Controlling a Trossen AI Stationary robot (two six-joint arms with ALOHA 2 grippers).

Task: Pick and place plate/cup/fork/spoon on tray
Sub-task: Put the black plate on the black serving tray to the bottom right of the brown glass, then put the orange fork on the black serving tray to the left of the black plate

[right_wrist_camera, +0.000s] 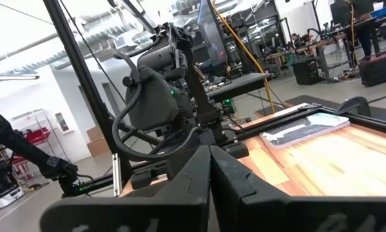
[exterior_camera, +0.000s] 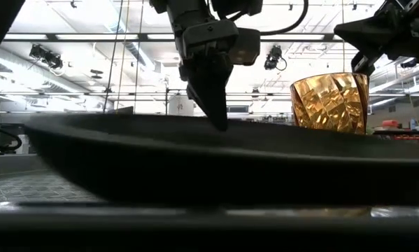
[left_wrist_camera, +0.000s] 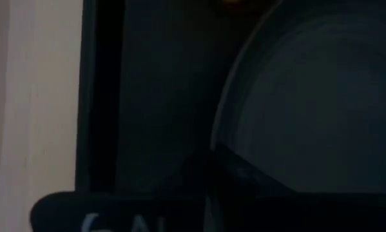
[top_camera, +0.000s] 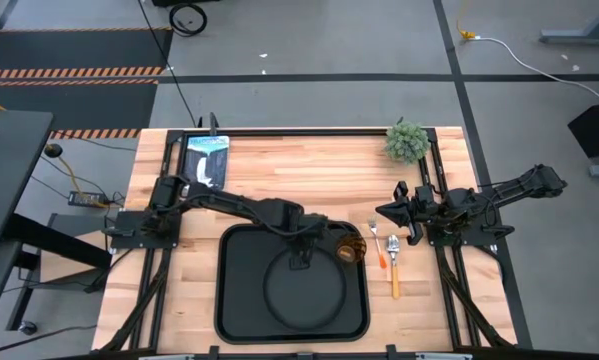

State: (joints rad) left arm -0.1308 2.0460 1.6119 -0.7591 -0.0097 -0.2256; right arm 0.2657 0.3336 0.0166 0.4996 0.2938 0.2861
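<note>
Nearest the low camera, the tray (exterior_camera: 216, 178) fills the foreground as a broad black rim lying flat on the wooden table (top_camera: 279, 160). From above, this rectangular tray (top_camera: 241, 310) holds the plate (top_camera: 301, 290), which lies flat inside it, centred toward the right half. At the tray's far right corner stands the cup (top_camera: 350, 249), upright and amber, on or just at the rim; whether it is inside the rim cannot be told. Seen from table height the cup (exterior_camera: 329, 102) rises behind the tray's edge, with no visible contents. Left gripper (top_camera: 301, 254) reaches over the tray's far side, its tip at the far rim of the plate; the low view shows the fingers (exterior_camera: 212, 98) pressed together into a single point descending to the plate, and the wrist camera shows that closed tip at the plate (left_wrist_camera: 308, 96) rim. Outside the tray, on bare table to its right, lie the fork (top_camera: 376, 243) and the spoon (top_camera: 394, 266), side by side, near each other, handles toward the front edge. Right gripper (top_camera: 394, 212) hangs beyond them, fingers (right_wrist_camera: 209, 180) pressed together, holding nothing.
</note>
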